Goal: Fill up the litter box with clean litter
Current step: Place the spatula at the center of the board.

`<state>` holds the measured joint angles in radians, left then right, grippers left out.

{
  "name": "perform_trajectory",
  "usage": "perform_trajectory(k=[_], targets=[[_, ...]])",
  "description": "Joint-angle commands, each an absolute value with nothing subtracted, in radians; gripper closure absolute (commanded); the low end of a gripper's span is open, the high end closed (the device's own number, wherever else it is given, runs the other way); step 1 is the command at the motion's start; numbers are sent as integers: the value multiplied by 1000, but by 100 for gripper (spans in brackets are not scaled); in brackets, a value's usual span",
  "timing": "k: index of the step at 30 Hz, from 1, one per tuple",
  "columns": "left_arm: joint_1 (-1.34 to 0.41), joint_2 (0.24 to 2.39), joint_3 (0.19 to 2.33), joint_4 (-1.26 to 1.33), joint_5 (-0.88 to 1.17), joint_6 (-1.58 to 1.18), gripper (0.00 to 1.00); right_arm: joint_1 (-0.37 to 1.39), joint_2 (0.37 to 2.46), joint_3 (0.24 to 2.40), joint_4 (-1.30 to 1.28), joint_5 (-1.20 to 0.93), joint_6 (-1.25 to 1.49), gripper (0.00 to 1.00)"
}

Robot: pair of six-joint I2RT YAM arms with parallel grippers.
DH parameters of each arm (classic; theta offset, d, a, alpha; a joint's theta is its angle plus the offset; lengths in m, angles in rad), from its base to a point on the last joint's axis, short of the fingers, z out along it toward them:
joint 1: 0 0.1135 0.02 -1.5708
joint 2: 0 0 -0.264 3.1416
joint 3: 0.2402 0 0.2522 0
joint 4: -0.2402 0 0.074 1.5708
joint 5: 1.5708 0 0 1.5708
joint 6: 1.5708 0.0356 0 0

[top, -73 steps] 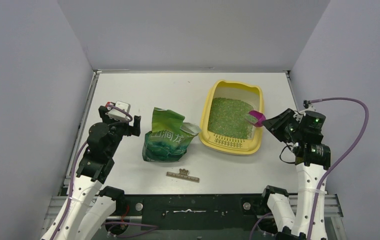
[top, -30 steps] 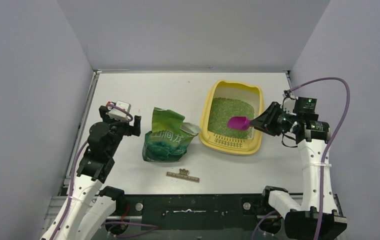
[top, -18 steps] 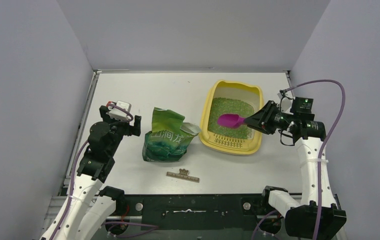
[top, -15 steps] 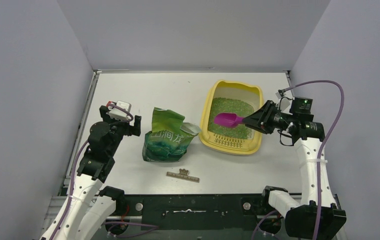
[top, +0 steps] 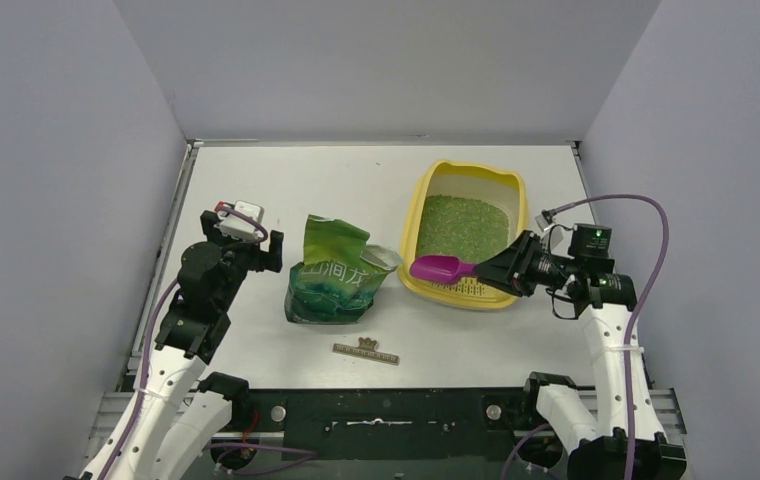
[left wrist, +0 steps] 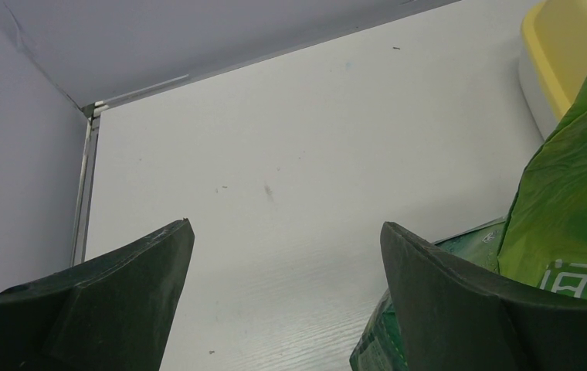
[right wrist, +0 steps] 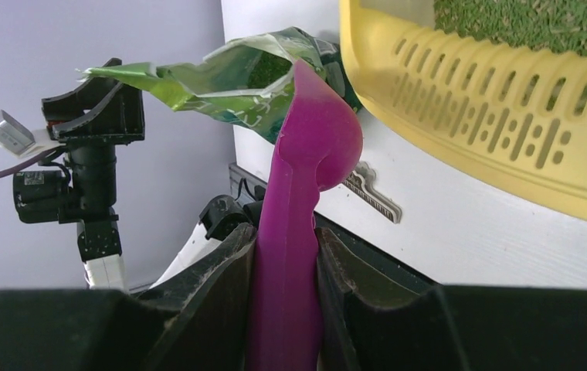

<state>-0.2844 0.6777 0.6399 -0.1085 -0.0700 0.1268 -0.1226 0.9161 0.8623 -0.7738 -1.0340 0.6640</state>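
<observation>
Bright, even light falls from above on the white table [top: 286, 180] — shadows beneath the litter bag [top: 331, 280] and the litter box [top: 411, 240] are faint and soft-edged. The top view is sharp throughout. In the wrist views the left gripper [left wrist: 286, 226] and right gripper [right wrist: 283, 232] sit close to the lens, dark and underexposed; the magenta scoop [right wrist: 306, 154] carries a mild sheen.

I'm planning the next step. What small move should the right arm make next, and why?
Probably carry the magenta plastic scoop toward the front of the white table and lower it near the clip to set it down. The right gripper grips its handle, the bowl looks empty above the near rim of the pale yellow litter box, and most of the box's floor is covered by the light-green granules.
</observation>
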Motion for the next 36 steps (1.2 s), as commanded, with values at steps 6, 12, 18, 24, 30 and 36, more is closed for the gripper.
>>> perform_trajectory(k=[6, 12, 18, 24, 30, 36], targets=[[-278, 671, 679, -60, -59, 124, 10, -71, 740, 637, -574, -1014, 906, 100], [-278, 674, 678, -58, -53, 121, 10, -45, 678, 532, -592, -997, 922, 100], [-278, 672, 679, -61, -54, 121, 10, -37, 692, 460, -598, -986, 894, 100], [-278, 678, 680, -62, -51, 121, 10, -21, 718, 432, -627, -953, 834, 100], [-278, 684, 680, -60, -47, 120, 10, 14, 726, 393, -625, -916, 821, 99], [-278, 683, 683, -63, -48, 123, 10, 32, 728, 352, -600, -899, 829, 94]])
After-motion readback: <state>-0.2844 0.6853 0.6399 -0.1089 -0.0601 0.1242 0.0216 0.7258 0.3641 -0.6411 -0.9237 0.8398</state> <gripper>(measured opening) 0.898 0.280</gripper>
